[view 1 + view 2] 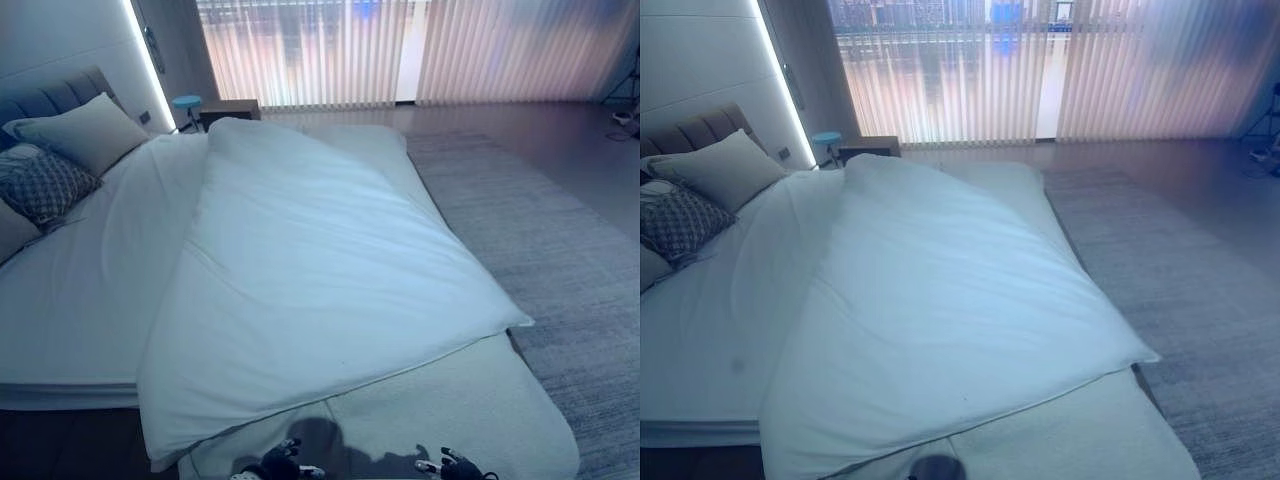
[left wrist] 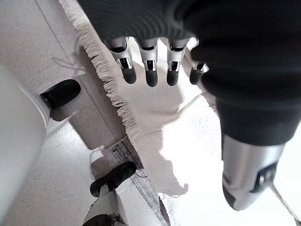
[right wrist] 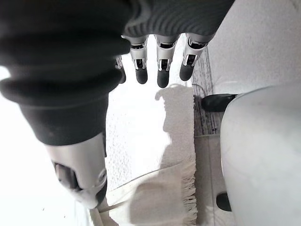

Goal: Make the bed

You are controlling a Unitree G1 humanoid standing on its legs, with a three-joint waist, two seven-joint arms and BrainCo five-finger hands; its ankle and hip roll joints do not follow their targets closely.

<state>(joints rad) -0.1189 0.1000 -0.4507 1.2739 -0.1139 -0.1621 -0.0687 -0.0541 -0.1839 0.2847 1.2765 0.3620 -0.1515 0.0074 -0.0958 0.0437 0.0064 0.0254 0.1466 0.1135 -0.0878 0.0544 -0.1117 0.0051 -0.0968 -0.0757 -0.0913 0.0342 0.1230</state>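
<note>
A white duvet lies skewed across the bed, its far end near the window side and one corner hanging past the right edge. The bare white sheet shows to its left. A pale textured throw with a fringed edge covers the foot of the bed. My left hand and right hand are low at the foot of the bed, apart from the duvet. In the wrist views the left hand and the right hand hang over the throw with relaxed fingers, holding nothing.
A beige pillow and a patterned cushion lean by the grey headboard at the left. A grey rug lies right of the bed. A small table and a blue stool stand by the curtains.
</note>
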